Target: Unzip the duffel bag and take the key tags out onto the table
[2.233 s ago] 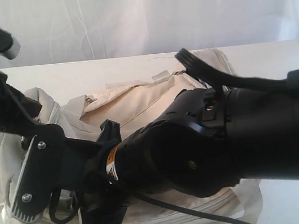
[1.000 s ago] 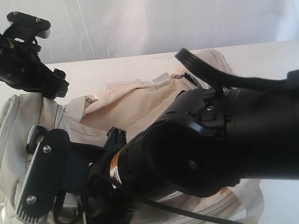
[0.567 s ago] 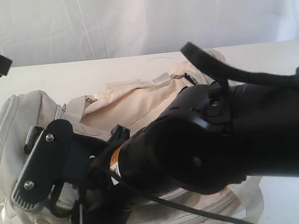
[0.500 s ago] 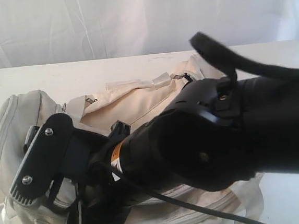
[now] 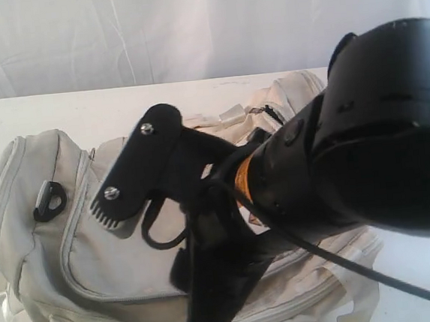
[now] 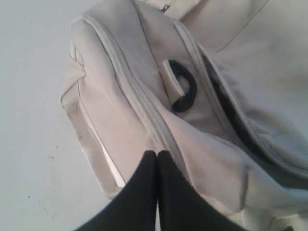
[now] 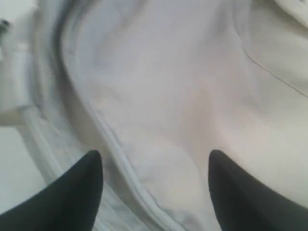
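Observation:
The cream-white duffel bag (image 5: pixel 94 247) lies on the white table (image 5: pixel 82 105). My right gripper (image 7: pixel 154 163) hovers open just over its top fabric, a grey zipper line (image 7: pixel 120 163) running between the fingers; its toothed wrist camera housing shows in the exterior view. In the left wrist view my left gripper (image 6: pixel 157 153) is shut and empty, tips above the bag's end near a zipper (image 6: pixel 144 115). A black D-ring (image 6: pixel 184 91) sits beyond them. Beside it a zipper gapes, showing dark lining (image 6: pixel 231 122). The key tags are hidden.
The bulky black right arm (image 5: pixel 364 140) and its cable (image 5: pixel 360 269) cover the bag's right half in the exterior view. A D-ring (image 5: pixel 49 202) hangs at the bag's left end. Bare table (image 6: pixel 29 120) lies beside that end. A white curtain (image 5: pixel 188 28) backs the table.
The left arm has moved out of the exterior view to the left. The right arm has lifted and shifted right, uncovering the bag's left side.

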